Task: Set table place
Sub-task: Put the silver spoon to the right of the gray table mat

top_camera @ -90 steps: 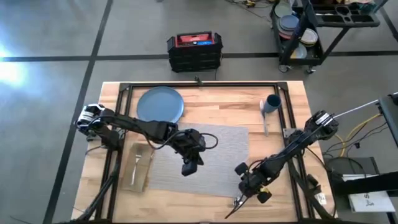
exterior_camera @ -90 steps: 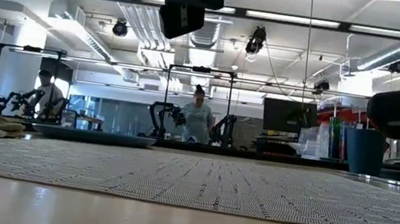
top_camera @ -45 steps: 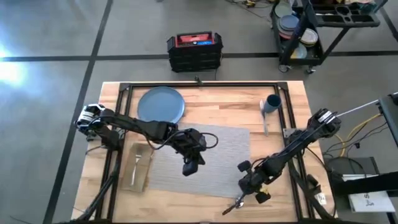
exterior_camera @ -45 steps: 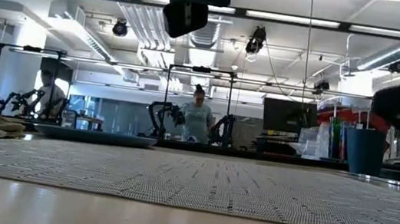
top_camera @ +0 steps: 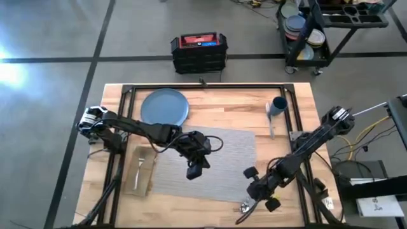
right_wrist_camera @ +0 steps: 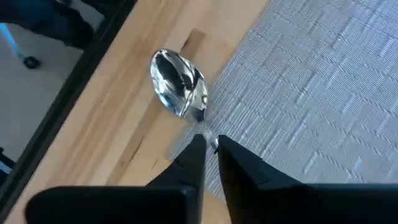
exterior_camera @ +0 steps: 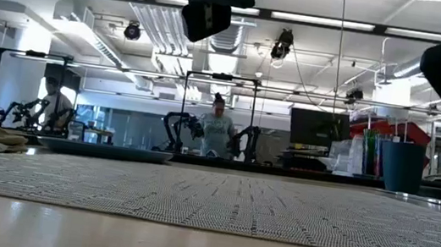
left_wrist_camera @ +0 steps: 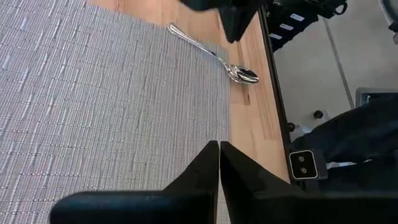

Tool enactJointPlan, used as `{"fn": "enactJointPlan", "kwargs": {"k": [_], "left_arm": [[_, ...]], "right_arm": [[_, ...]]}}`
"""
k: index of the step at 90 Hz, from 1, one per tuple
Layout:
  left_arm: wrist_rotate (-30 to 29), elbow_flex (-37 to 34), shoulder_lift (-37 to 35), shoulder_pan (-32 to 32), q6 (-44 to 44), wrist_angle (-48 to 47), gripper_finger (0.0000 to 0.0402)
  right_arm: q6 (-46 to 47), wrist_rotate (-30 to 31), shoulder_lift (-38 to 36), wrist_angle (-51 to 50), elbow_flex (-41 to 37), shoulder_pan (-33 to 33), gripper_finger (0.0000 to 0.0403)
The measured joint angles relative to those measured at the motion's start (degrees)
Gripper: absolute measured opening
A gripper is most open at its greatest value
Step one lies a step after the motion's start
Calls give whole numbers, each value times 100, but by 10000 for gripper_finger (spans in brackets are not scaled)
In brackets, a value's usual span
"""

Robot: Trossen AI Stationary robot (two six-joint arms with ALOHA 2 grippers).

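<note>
The grey placemat (top_camera: 210,152) lies mid-table. The silver spoon (left_wrist_camera: 214,53) lies at its near right corner, handle end on the mat, bowl (right_wrist_camera: 179,90) on bare wood. My right gripper (right_wrist_camera: 210,144) hangs just over the spoon's neck, its fingers a narrow gap apart. My left gripper (top_camera: 194,172) hovers shut over the mat's left half. The blue plate (top_camera: 164,107) sits far left. The tan napkin (top_camera: 141,168) lies left of the mat with a fork on it. The dark-blue cup (top_camera: 278,105) stands far right, a silver utensil (top_camera: 271,126) beside it. My right gripper's fingertips (right_wrist_camera: 200,142) stand at the spoon's neck (right_wrist_camera: 200,124), pointing down at it from above. I cannot tell whether they touch it. In the left wrist view the whole spoon shows uncovered below the gripper's tip, lying flat.
Black frame rails (top_camera: 294,121) run along the table's left, far and right sides. A black crate (top_camera: 198,52) stands beyond the far edge and a cart of dishes (top_camera: 318,32) at the far right. People show in the room behind.
My right arm has risen and swung a little toward the table's right edge; its gripper stays by the mat's near right corner. The spoon remains at that corner.
</note>
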Motion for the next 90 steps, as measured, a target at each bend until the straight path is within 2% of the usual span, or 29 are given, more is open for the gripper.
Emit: {"fn": "enactJointPlan", "kwargs": {"k": [18,29,66,90], "left_arm": [[-4,0,2,0,-10,0,0],[-5,0,2,0,-11,-1,0],[-23,0,4,0,7,-4,0],[-169,-2,4,-2,9,-6,0]], "right_arm": [[-213,5,324,42,0,-2,122],[-204,5,418,43,0,0,140],[-297,5,722,69,0,22,82],[-331,1,1003,115,16,22,79]]}}
